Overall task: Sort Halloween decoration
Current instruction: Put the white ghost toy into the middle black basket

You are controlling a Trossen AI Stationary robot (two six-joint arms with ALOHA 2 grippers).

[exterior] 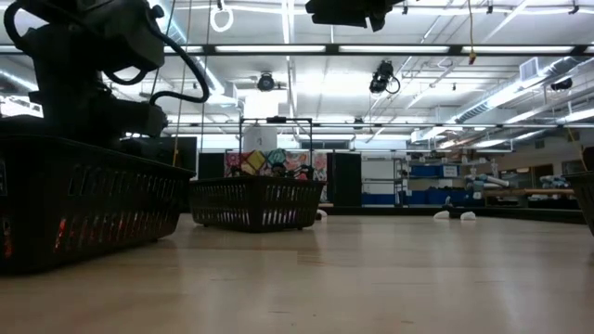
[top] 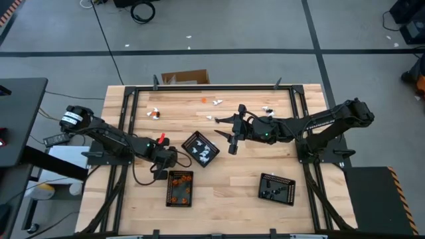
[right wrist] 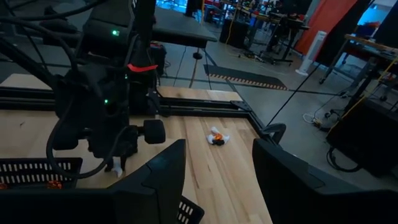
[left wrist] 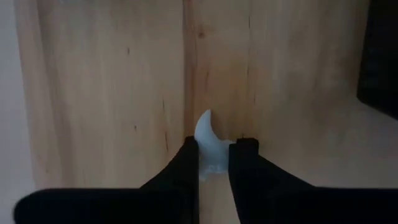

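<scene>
Near the desk's left side, the left end effector (top: 161, 174) sits low over the wood, just beside the tray (top: 180, 188) holding orange pieces, with its fingers (left wrist: 186, 163) pinching a small white piece (left wrist: 209, 138) that rests on the desk (left wrist: 112, 93). Above the desk's middle, the right end effector (top: 232, 136) hangs with its fingers (right wrist: 283, 171) spread and nothing between them. Beside it sits the tray (top: 200, 149) holding white pieces, and nearer the front right a third tray (top: 277, 188) holds black ones. More loose pieces lie along the far edge: a white and orange cluster (top: 154, 113) to the left, an orange piece (top: 204, 100) near the middle, and white ones (top: 267, 109) further right.
</scene>
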